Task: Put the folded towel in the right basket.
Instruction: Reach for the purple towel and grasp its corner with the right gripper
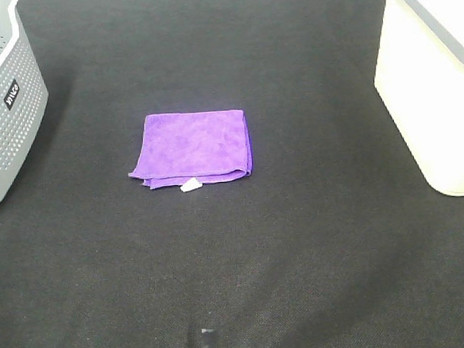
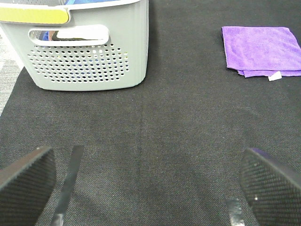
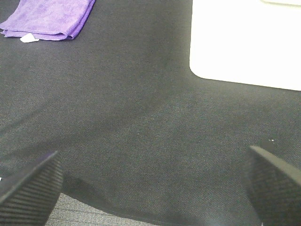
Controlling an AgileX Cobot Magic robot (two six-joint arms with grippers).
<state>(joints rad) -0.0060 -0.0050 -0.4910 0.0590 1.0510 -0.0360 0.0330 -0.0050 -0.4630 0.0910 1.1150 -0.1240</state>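
Observation:
A folded purple towel (image 1: 192,145) with a small white tag lies flat on the black mat, near the middle. It also shows in the left wrist view (image 2: 262,49) and in the right wrist view (image 3: 49,18). The white right basket (image 1: 436,80) stands at the right edge and shows in the right wrist view (image 3: 247,42). My left gripper (image 2: 146,188) is open and empty, high over the mat, well short of the towel. My right gripper (image 3: 153,188) is open and empty, near the mat's front edge. Neither arm shows in the high view.
A grey perforated basket (image 1: 0,102) stands at the left edge with something blue inside; it shows at the upper left of the left wrist view (image 2: 87,52). The black mat (image 1: 301,257) covers the table. A small dark object (image 1: 206,343) sits at the front edge.

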